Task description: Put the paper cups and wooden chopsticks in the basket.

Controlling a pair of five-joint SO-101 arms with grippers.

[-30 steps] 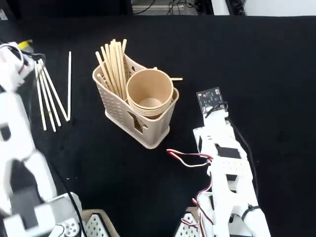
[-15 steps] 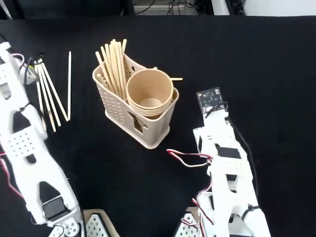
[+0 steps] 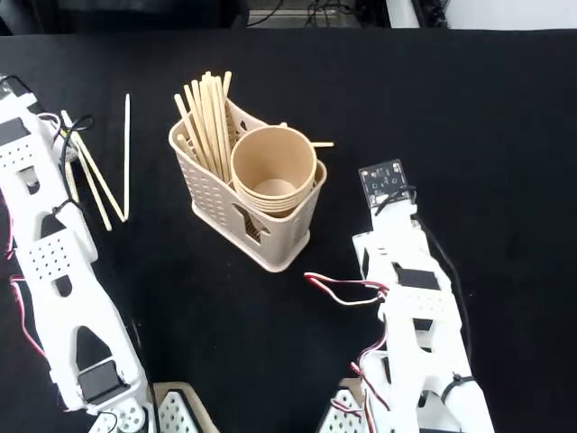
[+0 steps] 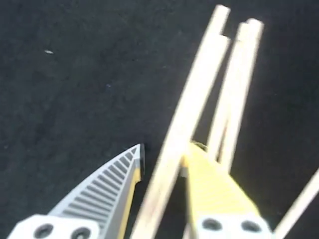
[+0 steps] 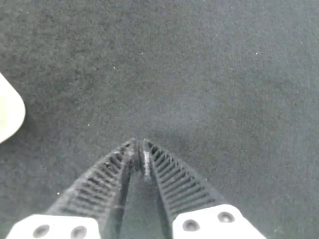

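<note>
A black cloth (image 3: 505, 135) covers the table, with cables lying along its far edge. Near the middle stands the pale slotted basket (image 3: 225, 203), which holds the nested paper cups (image 3: 279, 185) in its nearer part and a bundle of wooden chopsticks (image 3: 209, 113) leaning upright in its farther part. One short stick end (image 3: 320, 143) juts out behind the cups; the rest of it is hidden. Well to the left of the basket, the loose chopsticks (image 3: 101, 185) lie fanned on the cloth, and the left arm (image 3: 50, 253) covers part of them, so their count cannot be made out. In the left wrist view, the left gripper (image 4: 164, 152) has its fingers (image 4: 117, 181) apart, with two blurred chopsticks running side by side between them close against the yellow finger and others lying just beyond. The right arm (image 3: 410, 298) rests right of the basket. The right gripper (image 5: 139, 149) has its tips pressed together over bare cloth, holding nothing.
</note>
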